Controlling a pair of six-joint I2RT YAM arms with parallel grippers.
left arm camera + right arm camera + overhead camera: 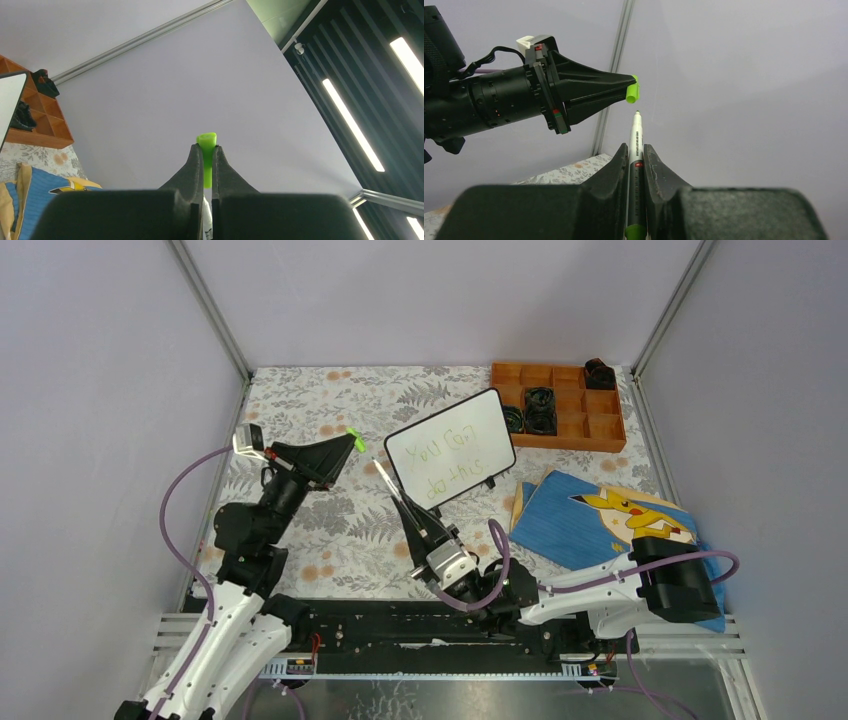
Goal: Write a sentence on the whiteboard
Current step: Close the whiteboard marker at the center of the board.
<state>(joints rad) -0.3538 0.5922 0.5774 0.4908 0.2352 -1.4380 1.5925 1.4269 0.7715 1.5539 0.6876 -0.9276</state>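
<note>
1. Green cap (632, 92): your left gripper (342, 446) is clenched on it, raised over the bench well left of the whiteboard (482, 418).
2. Your right gripper (420, 530) grasps the marker (636, 131) by its barrel, just left of the whiteboard's near corner. The marker's long axis slants up and away. Its bare tip aims at the cap, close below it but not touching. Capping looks like your next move, and it depends on lining that axis up with the cap.
3. The whiteboard stands beyond the right gripper, nearer your right arm. The sentence (447, 462), in green, reads "You Can do this" on two lines.
4. Right of the whiteboard, a blue cloth (560, 525) shows Pikachu. The print on the marker is too small to read.
</note>
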